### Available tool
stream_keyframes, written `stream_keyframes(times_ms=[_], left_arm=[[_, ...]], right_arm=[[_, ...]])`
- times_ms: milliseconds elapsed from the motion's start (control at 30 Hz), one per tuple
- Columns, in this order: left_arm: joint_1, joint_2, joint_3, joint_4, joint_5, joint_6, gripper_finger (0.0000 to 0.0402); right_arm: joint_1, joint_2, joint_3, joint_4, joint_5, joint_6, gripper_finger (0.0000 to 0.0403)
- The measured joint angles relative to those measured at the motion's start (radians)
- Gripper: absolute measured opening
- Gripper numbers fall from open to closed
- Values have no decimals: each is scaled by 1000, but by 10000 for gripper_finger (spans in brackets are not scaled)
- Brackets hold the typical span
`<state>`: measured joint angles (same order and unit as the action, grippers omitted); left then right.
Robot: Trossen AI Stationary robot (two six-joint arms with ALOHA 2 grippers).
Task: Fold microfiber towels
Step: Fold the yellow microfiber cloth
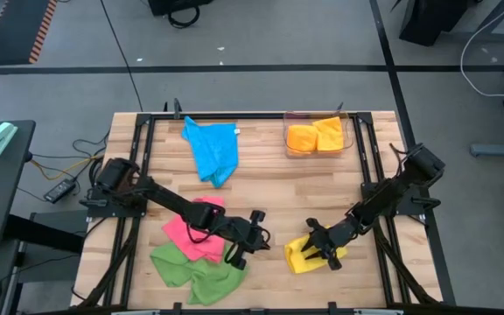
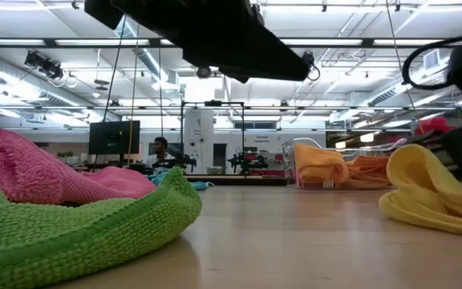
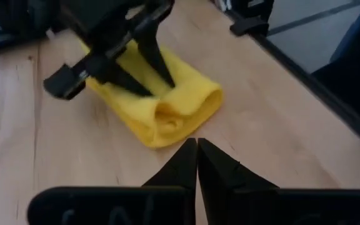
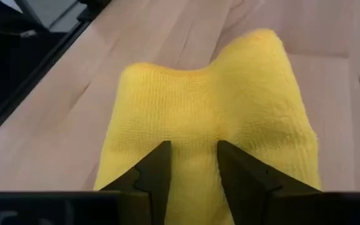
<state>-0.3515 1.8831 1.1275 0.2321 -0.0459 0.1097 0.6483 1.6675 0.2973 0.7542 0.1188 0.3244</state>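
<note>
1. The green towel (image 1: 196, 269) lay nearest the front edge of the wooden table (image 1: 261, 192), a rumpled heap down and to the left of the yellow towel (image 1: 309, 255) in the high view.
2. The pink towel (image 1: 192, 230) lay just behind the green one, overlapping its back edge, likewise to the left of the yellow towel.
3. The left gripper (image 1: 241, 254) hovered over bare wood between the pink-green pair and the yellow towel, clear of the yellow cloth. Its fingers (image 3: 189, 161) were pressed together tip to tip and carried nothing.
4. The yellow towel sat folded over on itself into a thick roll, on the front right part of the table.
5. The right gripper (image 1: 324, 252) was on the yellow towel. Its fingers (image 4: 158, 164) stood a little apart with the yellow cloth bulging up between them (image 4: 195, 106); whether they pinched the cloth or only rested on it could not be told.
6. The blue towel (image 1: 213, 149) lay crumpled well behind the yellow towel and off to its left, near the table's back edge.
7. Two orange towels (image 1: 315, 136) lay in a clear plastic bin (image 1: 288, 145) at the back edge, almost straight behind the yellow towel.
8. Beyond the table, in the low view, a person (image 2: 161, 149) sat far off in the room beside a dark monitor (image 2: 113, 137).
</note>
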Motion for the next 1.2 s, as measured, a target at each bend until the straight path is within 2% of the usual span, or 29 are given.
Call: stream_keyframes(times_ms=[167, 467, 633, 800, 1100, 1200], left_arm=[[11, -7, 0, -7, -3, 0, 24], [14, -7, -1, 2, -2, 7, 13], [22, -6, -1, 5, -2, 7, 23], [24, -6, -1, 2, -2, 6, 28], [23, -6, -1, -5, -2, 5, 14], [23, -6, -1, -6, -2, 5, 16]], right_arm=[[1, -134, 9, -44, 10, -48, 126], [23, -380, 7, -483, 15, 32, 106], [22, -337, -14, -572, 44, 60, 95], [20, -272, 6, -557, 57, 89, 86], [20, -380, 158, -882, 94, 69, 76], [23, -383, 180, -832, 97, 32, 76]])
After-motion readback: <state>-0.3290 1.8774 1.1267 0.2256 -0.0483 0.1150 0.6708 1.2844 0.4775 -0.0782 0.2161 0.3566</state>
